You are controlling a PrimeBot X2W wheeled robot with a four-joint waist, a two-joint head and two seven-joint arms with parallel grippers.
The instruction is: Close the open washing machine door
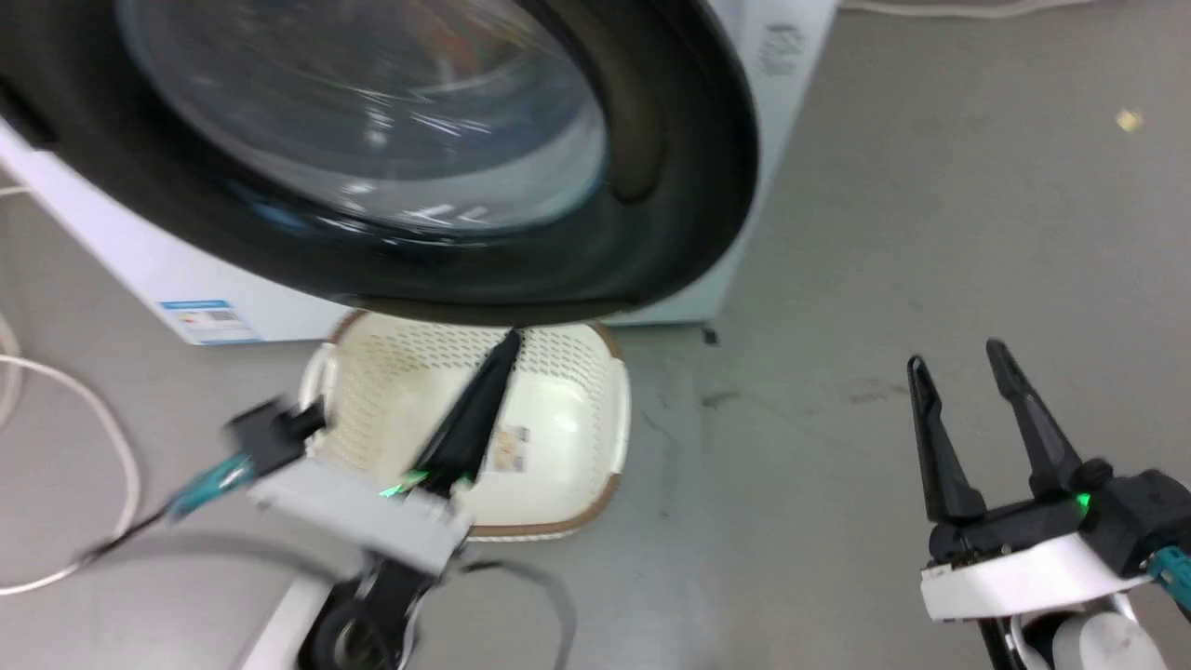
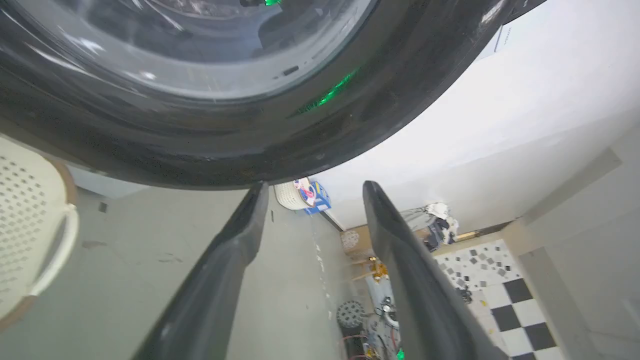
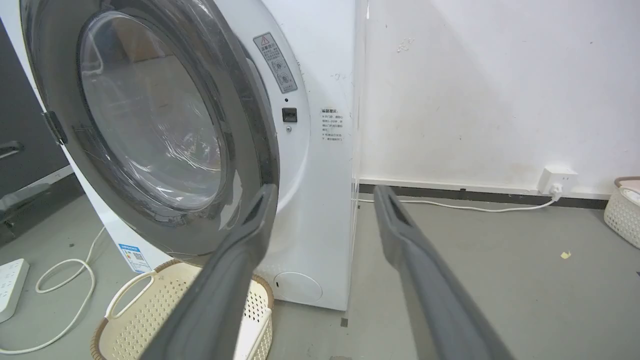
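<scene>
The washing machine door, glossy black with a bulging glass window, hangs large across the top of the head view and stands ajar from the white washing machine. My left gripper points up at the door's lower rim. In the left wrist view the left gripper is open, its fingertips just under the door; I cannot tell whether they touch it. At the lower right my right gripper is open over bare floor, holding nothing. The right gripper faces the door and the machine's front.
A cream perforated basket sits on the floor under the door, behind my left gripper. A white cable loops at the left, near a power strip. A wall socket and a second basket are at the right.
</scene>
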